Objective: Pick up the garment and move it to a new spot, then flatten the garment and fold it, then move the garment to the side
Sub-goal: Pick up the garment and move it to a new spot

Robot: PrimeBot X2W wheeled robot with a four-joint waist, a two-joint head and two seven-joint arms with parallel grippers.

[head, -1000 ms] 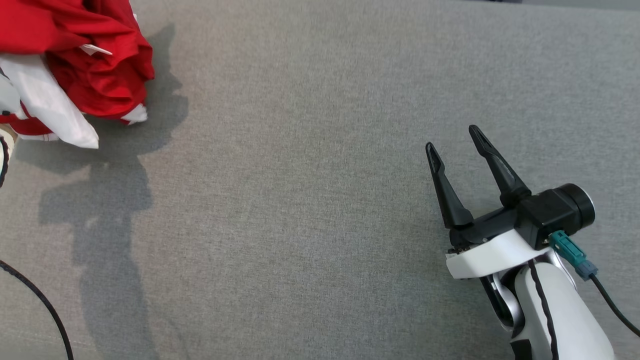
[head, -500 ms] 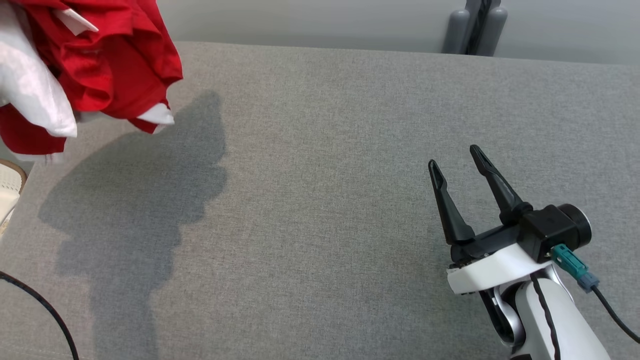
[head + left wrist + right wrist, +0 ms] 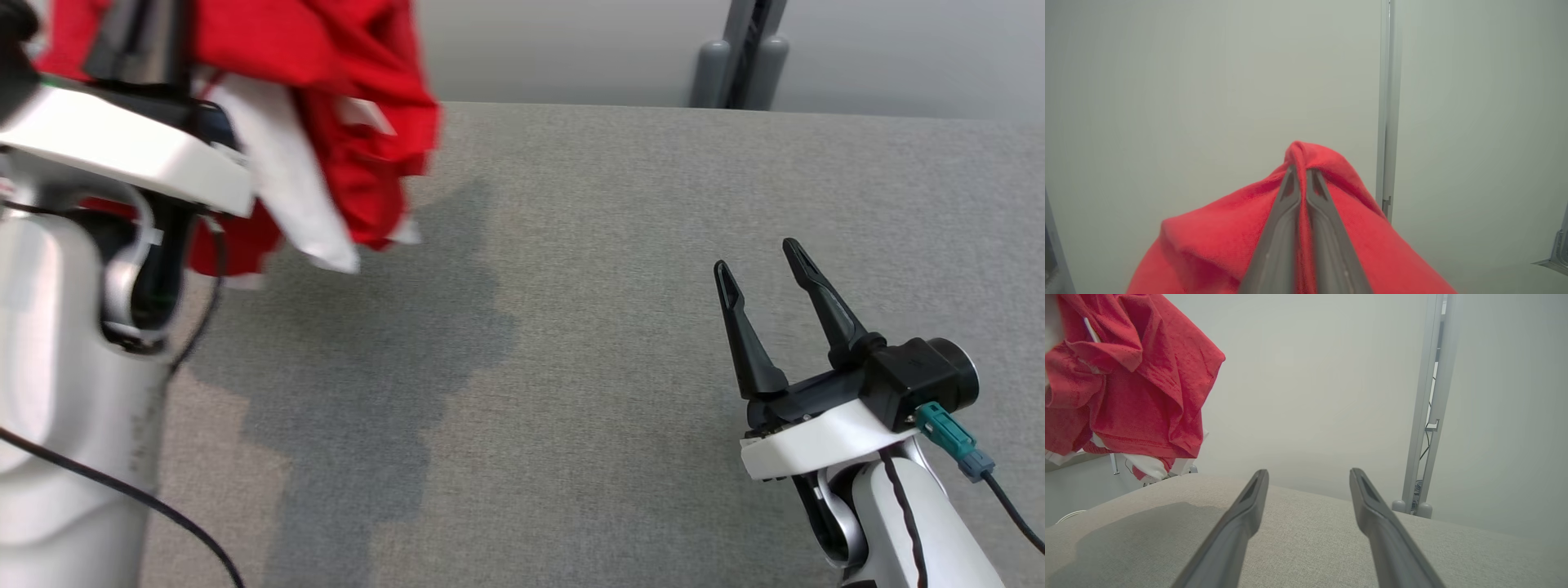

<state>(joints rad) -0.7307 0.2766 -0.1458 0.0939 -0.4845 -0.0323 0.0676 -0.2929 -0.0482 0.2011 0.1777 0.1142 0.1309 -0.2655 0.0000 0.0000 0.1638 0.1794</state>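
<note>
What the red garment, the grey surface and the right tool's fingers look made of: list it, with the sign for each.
The red garment looks like soft knit cloth, matte, with white trim: it hangs in loose folds. The grey surface looks like woven upholstery fabric, matte, with heathered threads. The right tool has fingers that are probably hard plastic: dark, with a slight sheen and a rigid moulded shape.

The right gripper (image 3: pixel 1308 472) points its two dark fingers (image 3: pixel 1237 526) up from the bottom edge, spread wide apart above a grey fabric tabletop (image 3: pixel 1310 539). At the upper left a crumpled red garment (image 3: pixel 1139 388) with white trim hangs in the air, its lowest white folds near the tabletop's far edge. A soft shadow (image 3: pixel 1147 522) lies on the tabletop at the lower left. At the right a pale metal post (image 3: pixel 1425 416) with rounded feet stands against a plain light wall (image 3: pixel 1310 375).
</note>
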